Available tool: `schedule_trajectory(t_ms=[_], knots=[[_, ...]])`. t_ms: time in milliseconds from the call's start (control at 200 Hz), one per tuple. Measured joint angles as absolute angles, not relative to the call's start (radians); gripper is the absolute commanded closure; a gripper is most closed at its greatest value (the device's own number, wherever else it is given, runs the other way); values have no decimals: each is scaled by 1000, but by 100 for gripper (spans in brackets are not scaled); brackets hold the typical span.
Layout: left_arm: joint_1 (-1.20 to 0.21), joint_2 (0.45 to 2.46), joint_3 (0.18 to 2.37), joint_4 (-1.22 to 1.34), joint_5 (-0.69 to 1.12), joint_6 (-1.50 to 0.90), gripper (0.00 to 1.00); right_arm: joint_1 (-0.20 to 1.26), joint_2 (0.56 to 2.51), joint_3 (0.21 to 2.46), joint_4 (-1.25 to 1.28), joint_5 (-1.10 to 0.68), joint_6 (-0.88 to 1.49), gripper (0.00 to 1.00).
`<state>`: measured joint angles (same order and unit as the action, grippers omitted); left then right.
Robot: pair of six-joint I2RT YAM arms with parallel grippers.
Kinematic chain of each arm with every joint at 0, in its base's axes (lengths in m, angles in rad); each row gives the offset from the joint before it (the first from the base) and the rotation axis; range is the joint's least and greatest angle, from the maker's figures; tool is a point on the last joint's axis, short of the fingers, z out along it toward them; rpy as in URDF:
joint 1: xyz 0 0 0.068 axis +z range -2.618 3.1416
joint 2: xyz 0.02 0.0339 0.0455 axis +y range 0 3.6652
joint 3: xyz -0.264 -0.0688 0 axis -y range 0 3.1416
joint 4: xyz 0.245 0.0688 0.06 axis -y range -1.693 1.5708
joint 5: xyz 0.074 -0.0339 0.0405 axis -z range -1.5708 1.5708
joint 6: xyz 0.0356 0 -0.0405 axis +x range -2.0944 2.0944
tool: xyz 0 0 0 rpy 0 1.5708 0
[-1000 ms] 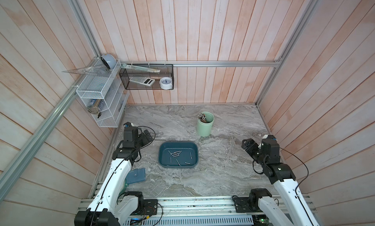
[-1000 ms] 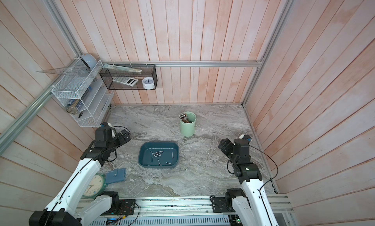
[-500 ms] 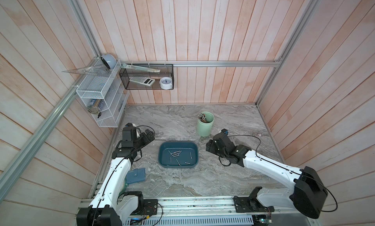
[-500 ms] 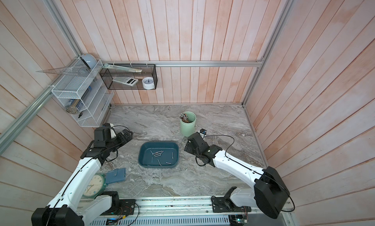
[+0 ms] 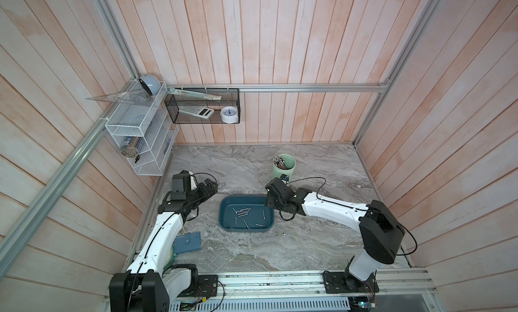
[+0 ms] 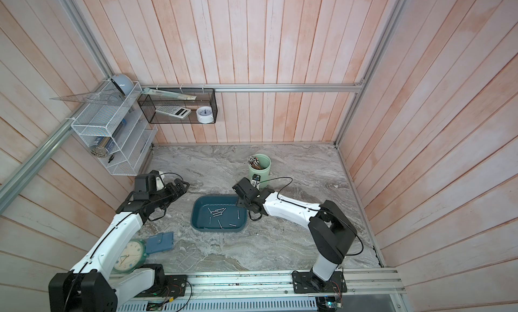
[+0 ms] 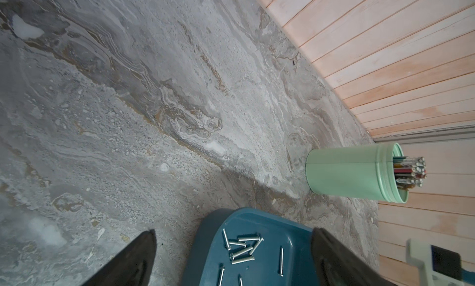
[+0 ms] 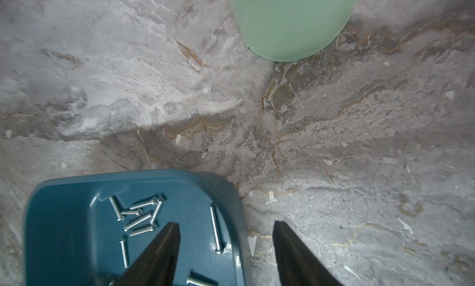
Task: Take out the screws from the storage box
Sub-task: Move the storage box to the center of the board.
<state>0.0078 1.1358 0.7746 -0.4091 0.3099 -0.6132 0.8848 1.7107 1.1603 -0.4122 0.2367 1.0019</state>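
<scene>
My two grippers are hovering at a dark teal tray of screws, both empty.

I am holding my right gripper with its jaws partly apart, straddling one end wall of the tray: one finger is hanging over the inside, the other over the marble table outside. I cannot tell whether either finger is touching it. My left gripper is hanging wide apart near the tray's opposite end, clear of it. The screws are lying loose on the tray floor, mid-table, near a green cup.
</scene>
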Motion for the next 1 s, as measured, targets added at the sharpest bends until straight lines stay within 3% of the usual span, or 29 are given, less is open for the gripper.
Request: schedule_trajectory(t_ms=[175,360,670,995], knots=[[-20,1185,783,-446,313,-603,7,885,1751,1201,-487,216,998,48],[-47,1239,815,-495,309,-586,8,884,1764,1201,-505,191,998,61],[-96,1288,831,-533,310,-562,14,854,1757,1158,-489,173,998,66],[-171,1328,844,-554,317,-536,16,722,1689,1066,-484,149,974,67]])
